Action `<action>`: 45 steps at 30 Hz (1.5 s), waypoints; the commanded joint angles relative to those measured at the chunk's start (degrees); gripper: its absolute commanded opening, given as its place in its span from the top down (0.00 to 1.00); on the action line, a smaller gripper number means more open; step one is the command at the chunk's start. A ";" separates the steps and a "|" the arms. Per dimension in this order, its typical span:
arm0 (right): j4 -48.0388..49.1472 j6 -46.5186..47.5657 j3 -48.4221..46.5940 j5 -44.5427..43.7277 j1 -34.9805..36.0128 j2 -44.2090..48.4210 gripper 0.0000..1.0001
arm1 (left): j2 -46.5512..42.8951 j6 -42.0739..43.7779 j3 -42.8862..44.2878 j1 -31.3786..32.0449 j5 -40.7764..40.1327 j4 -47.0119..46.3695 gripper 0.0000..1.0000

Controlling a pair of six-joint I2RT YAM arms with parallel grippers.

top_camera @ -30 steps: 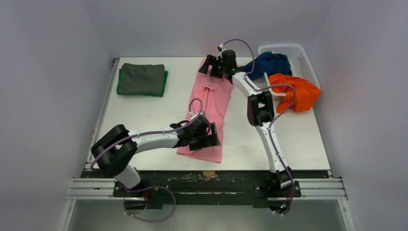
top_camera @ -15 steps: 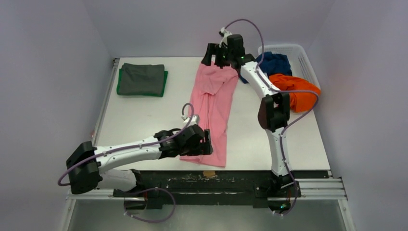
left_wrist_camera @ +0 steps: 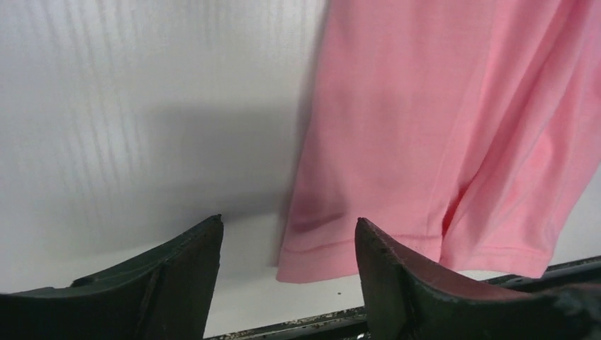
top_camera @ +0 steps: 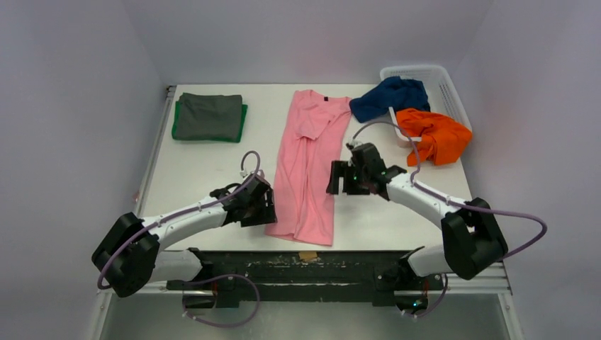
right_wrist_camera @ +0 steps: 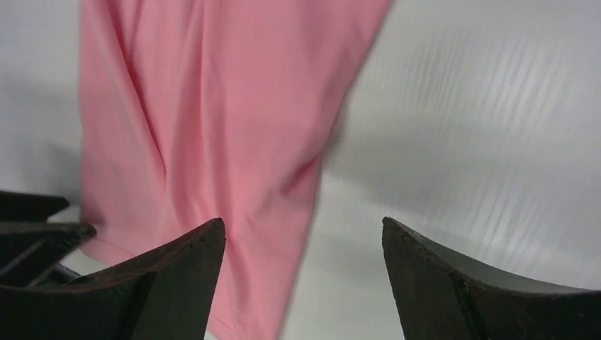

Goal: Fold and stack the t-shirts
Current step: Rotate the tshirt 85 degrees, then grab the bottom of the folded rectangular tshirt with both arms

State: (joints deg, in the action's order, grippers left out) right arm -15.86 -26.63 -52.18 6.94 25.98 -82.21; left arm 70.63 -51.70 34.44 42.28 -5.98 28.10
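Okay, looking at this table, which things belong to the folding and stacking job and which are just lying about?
Part of the job:
pink t-shirt, partly folded mid-table
dark grey t-shirt, folded
green t-shirt, folded beneath the grey one
navy blue t-shirt, crumpled
orange t-shirt, crumpled

Just lying about:
white mesh basket

Centre: shirt; far left: folded shirts; far right: basket.

Pink t-shirt lies lengthwise between left pincer and right pincer.
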 commanded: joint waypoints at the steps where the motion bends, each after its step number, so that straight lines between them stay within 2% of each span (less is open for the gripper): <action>1: 3.73 -7.31 10.38 -0.91 5.33 9.67 0.21 | 3.79 3.17 -1.40 -0.31 9.35 -7.72 0.41; 5: 1.56 -9.63 15.58 -0.73 11.73 12.95 0.26 | 4.25 2.33 -4.39 -0.36 11.72 -9.14 0.58; 8: -0.19 -12.05 18.47 -1.53 15.82 14.87 0.29 | 2.24 1.55 -6.19 -0.36 10.76 -7.23 0.64; 14: -0.38 -15.92 22.50 -1.13 21.23 14.81 0.33 | -0.97 0.39 -8.58 -0.36 9.15 -3.95 0.64; 21: 2.94 -17.49 23.14 2.23 24.29 11.49 0.40 | -2.05 -0.45 -9.73 -0.19 10.65 -2.22 0.66; 28: -1.04 -17.16 21.97 0.41 25.53 11.66 0.41 | -4.85 0.71 -10.36 -0.09 9.34 2.78 0.66; 33: -2.54 -16.69 22.46 0.85 25.70 12.61 0.44 | -3.54 0.95 -10.80 0.14 12.47 -0.52 0.66; 37: -2.05 -16.52 22.69 1.06 25.70 12.56 0.47 | -0.03 0.64 -10.12 0.08 12.38 -4.41 0.71; 39: -0.97 -16.40 22.91 1.79 25.70 11.99 0.48 | 1.95 0.60 -9.35 0.08 12.86 -5.99 0.79; 41: 0.05 -16.15 22.82 2.34 25.70 11.31 0.56 | 3.57 0.85 -8.93 0.08 13.39 -7.88 0.90; 42: 0.57 -16.09 22.69 2.49 25.71 10.99 0.63 | 4.16 1.02 -8.82 0.08 13.61 -8.47 1.00; 45: 1.09 -16.16 22.81 2.62 25.70 11.81 0.91 | 3.38 1.12 -9.65 0.81 15.09 -9.26 1.00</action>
State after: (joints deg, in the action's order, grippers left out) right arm -15.00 -42.76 -29.56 8.75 51.35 -71.02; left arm 71.88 -51.88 28.12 41.82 9.72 16.05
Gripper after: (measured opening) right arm 0.214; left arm 0.021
